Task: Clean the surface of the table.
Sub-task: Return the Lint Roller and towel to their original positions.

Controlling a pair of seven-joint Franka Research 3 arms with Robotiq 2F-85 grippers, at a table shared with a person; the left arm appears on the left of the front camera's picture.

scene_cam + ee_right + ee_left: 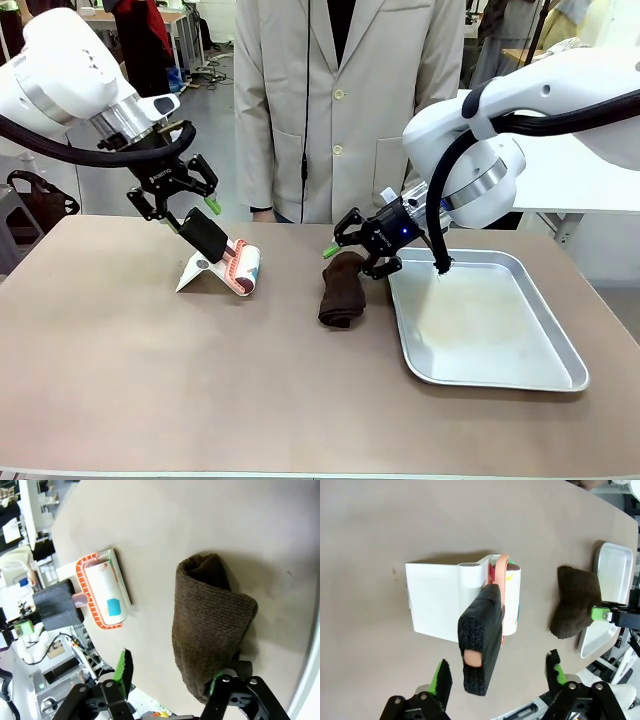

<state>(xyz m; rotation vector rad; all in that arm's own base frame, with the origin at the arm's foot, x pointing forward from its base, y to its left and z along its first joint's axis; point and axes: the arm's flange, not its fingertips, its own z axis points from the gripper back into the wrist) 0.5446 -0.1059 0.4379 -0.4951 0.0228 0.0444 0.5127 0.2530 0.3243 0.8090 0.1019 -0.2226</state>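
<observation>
Table: long axis left-right. Left hand wide above roller; right hand wide at cloth.

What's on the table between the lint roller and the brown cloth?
Nothing: in the front view, bare table separates the lint roller from the brown cloth.

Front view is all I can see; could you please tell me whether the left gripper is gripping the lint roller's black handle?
Observer: No. The left wrist view shows the left gripper open, with the black handle between its fingers and clear of both pads.
Operator: And the right gripper?
Observer: Its wrist view shows the right gripper open, with one finger at the edge of the brown cloth and the other over bare table.
</observation>
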